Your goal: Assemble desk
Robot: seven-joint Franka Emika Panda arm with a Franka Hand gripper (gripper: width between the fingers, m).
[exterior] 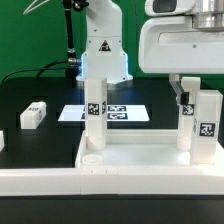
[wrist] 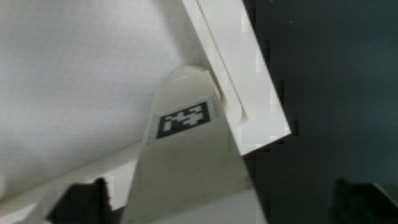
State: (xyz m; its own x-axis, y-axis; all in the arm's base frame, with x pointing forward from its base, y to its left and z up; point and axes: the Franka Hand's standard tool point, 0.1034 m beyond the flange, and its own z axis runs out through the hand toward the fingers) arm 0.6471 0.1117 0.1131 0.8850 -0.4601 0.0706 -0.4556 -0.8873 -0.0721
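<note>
The white desk panel (exterior: pixel 140 150) lies flat at the front of the table. One tagged leg (exterior: pixel 95 110) stands upright in its corner on the exterior view's left. A second tagged leg (exterior: pixel 207 122) stands upright at the corner on the exterior view's right. My gripper (exterior: pixel 190 103) hangs over this second leg, fingers on either side. In the wrist view the leg (wrist: pixel 187 165) with its tag rises between my gripper's (wrist: pixel 222 203) dark fingertips (wrist: pixel 80 203). There are gaps on both sides, so the gripper is open. The panel rim (wrist: pixel 240 70) runs behind the leg.
A loose tagged leg (exterior: pixel 33 115) lies on the black table at the exterior view's left, another white part (exterior: pixel 2 141) at the left edge. The marker board (exterior: pixel 120 113) lies behind the panel. The low white border rail (exterior: pixel 40 180) runs along the front. The robot base (exterior: pixel 103 50) stands behind.
</note>
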